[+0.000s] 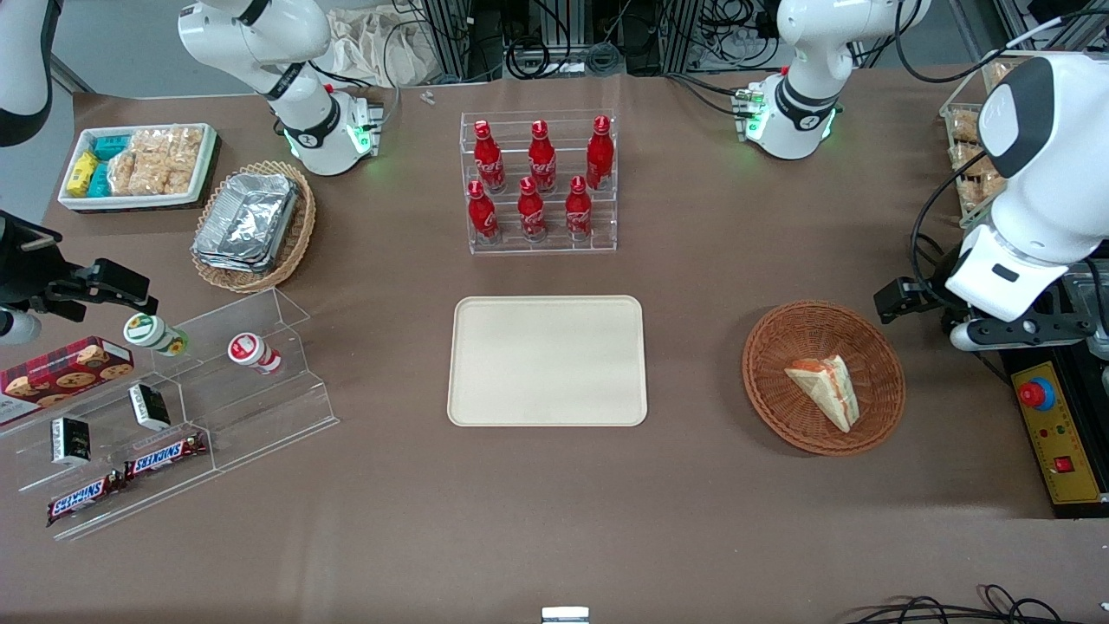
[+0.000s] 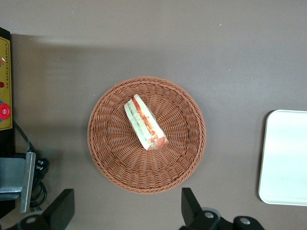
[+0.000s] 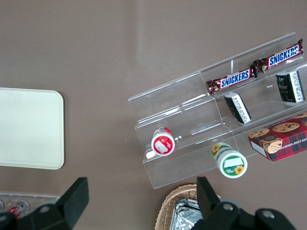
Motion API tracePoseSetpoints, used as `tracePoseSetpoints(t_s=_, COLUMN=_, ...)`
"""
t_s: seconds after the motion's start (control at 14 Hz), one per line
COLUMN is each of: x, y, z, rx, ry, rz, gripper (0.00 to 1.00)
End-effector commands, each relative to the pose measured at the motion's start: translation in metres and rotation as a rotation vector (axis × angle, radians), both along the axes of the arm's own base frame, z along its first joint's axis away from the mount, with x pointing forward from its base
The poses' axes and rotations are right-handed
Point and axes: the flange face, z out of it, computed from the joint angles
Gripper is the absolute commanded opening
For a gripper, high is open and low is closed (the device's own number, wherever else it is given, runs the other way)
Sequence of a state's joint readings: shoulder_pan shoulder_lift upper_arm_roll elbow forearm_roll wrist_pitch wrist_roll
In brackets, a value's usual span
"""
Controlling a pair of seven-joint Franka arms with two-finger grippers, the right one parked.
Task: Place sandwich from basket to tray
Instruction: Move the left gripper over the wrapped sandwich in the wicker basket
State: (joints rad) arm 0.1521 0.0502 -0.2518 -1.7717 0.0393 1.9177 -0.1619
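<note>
1. Front view shows the brown table with the tray lying flat near its middle, nothing on it.
2. Lying in the basket, toward the working arm's end of the table: the sandwich, on its side, well apart from the tray.
3. Seen from the left wrist camera, the sandwich rests near the middle of the basket, filling layers of orange-red and green facing up along one edge.
4. Hanging above the table beside the basket, at the table's edge toward the working arm: the gripper, dark, clear of the wicker rim.
5. Wrist view puts the gripper with its two fingers spread wide, holding nothing, the basket's rim showing between them lower down.
6. Also in the wrist view: two corners and a short edge of the tray, apart from the basket.
7. Farther from the front camera than the tray: a clear tiered rack carrying six red bottles.
8. Toward the parked arm's end: a tan wicker basket holding foil containers, a white tray of packaged snacks, and a clear stepped stand with two Snickers bars.
9. Beside the basket at the table's edge: a yellow control box with a red button.
</note>
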Motion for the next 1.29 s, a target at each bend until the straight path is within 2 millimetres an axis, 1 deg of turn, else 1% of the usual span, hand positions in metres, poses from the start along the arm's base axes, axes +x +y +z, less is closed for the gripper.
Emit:
tracePoseSetpoints(t_s=0.0, x=0.005, y=0.007, z=0.003, rx=0.013, ry=0.012, rz=0.021, gripper=1.0)
tracePoseSetpoints(t_s=0.21, x=0.012, y=0.006, z=-0.006, rx=0.005, ry=0.023, rz=0.029, gripper=1.0)
tracePoseSetpoints(t_s=0.29, x=0.017, y=0.008, z=-0.016, rx=0.003, ry=0.03, rz=0.029, gripper=1.0)
tracePoseSetpoints(t_s=0.36, x=0.023, y=0.01, z=-0.034, rx=-0.01, ry=0.052, rz=0.036, gripper=1.0)
tracePoseSetpoints(t_s=0.43, x=0.028, y=0.012, z=-0.044, rx=-0.023, ry=0.042, rz=0.048, gripper=1.0)
tracePoseSetpoints(t_s=0.57, x=0.036, y=0.023, z=-0.069, rx=-0.04, ry=0.032, rz=0.1, gripper=1.0)
tracePoseSetpoints(t_s=0.71, x=0.034, y=0.024, z=-0.093, rx=-0.043, ry=0.045, rz=0.123, gripper=1.0)
tracePoseSetpoints(t_s=0.86, x=0.03, y=0.023, z=-0.124, rx=-0.048, ry=0.097, rz=0.177, gripper=1.0)
tracePoseSetpoints(t_s=1.07, x=0.033, y=0.023, z=-0.162, rx=-0.05, ry=0.148, rz=0.21, gripper=1.0)
tracePoseSetpoints(t_s=1.21, x=0.034, y=0.024, z=-0.179, rx=-0.05, ry=0.169, rz=0.213, gripper=1.0)
